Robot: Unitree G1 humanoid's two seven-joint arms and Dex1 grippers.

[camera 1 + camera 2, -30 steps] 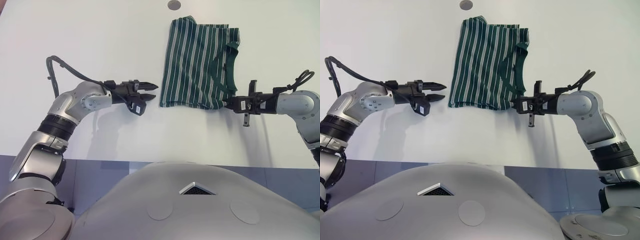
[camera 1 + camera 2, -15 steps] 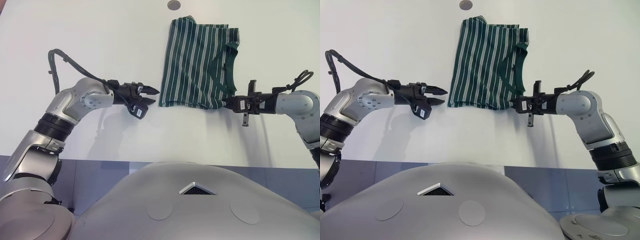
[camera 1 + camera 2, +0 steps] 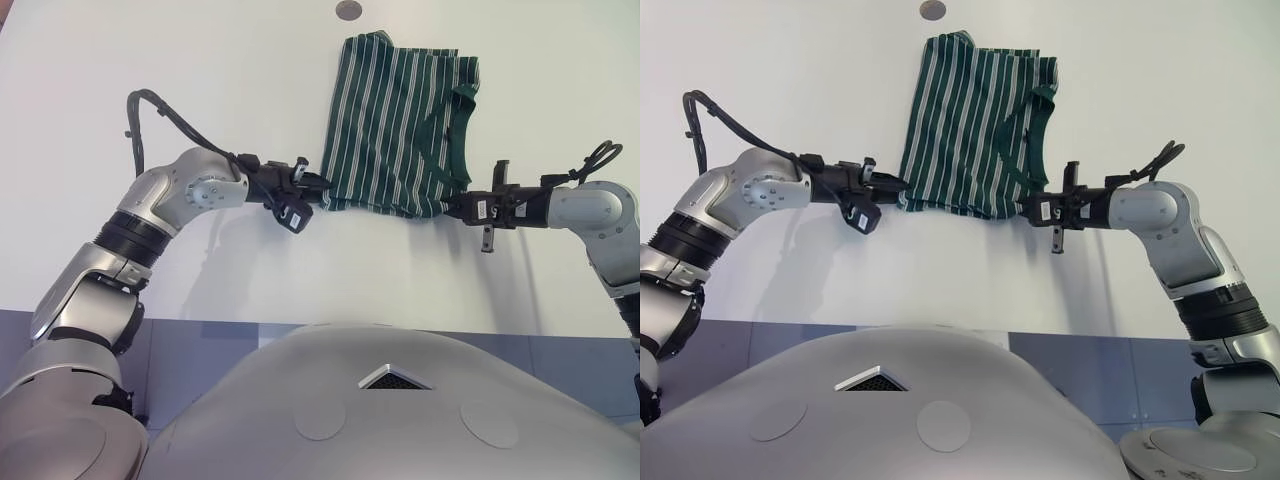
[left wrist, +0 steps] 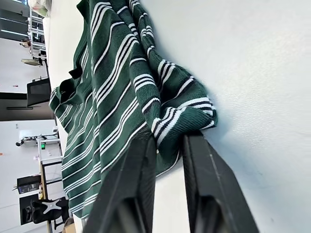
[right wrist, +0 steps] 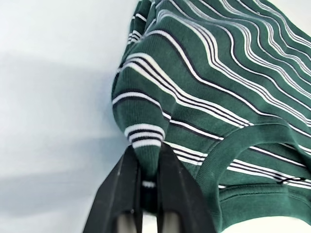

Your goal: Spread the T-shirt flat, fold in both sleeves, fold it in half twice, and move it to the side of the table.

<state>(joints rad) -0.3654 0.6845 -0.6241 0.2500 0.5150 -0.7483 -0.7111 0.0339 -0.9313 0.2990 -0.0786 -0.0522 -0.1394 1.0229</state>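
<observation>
The green striped T-shirt (image 3: 395, 130) lies folded into a narrow rectangle on the white table (image 3: 180, 70), right of centre and toward the far side. My left gripper (image 3: 318, 186) is at its near left corner. In the left wrist view the fingers (image 4: 138, 165) pinch the bunched corner of the T-shirt (image 4: 112, 87) between them. My right gripper (image 3: 450, 208) is shut on the near right corner, just below the neckline; the right wrist view shows its fingers (image 5: 127, 189) clamped on a fold of the cloth (image 5: 209, 73).
A small grey round disc (image 3: 348, 10) sits at the table's far edge above the shirt. Bare white tabletop stretches to the left of the shirt and along the near edge (image 3: 300, 318).
My left gripper has moved right from open tabletop to the shirt's near left corner and closed on it. The right gripper has stayed on its corner.
</observation>
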